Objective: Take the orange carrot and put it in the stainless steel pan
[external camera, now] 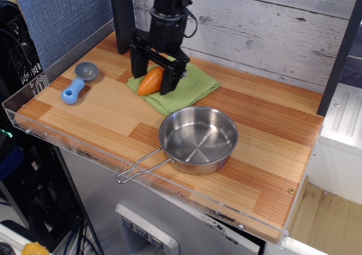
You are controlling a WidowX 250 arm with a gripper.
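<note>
The orange carrot lies on a folded green cloth at the back of the wooden table. My black gripper is open and lowered over the carrot, with one finger to its left and one finger to its right. The fingers straddle the carrot; I cannot tell whether they touch it. The stainless steel pan sits empty near the table's front, to the right of the carrot, its wire handle pointing to the front left.
A small grey-blue scoop with a blue handle lies at the left of the table. A clear plastic rim runs along the table's front edge. A whitewashed plank wall stands behind.
</note>
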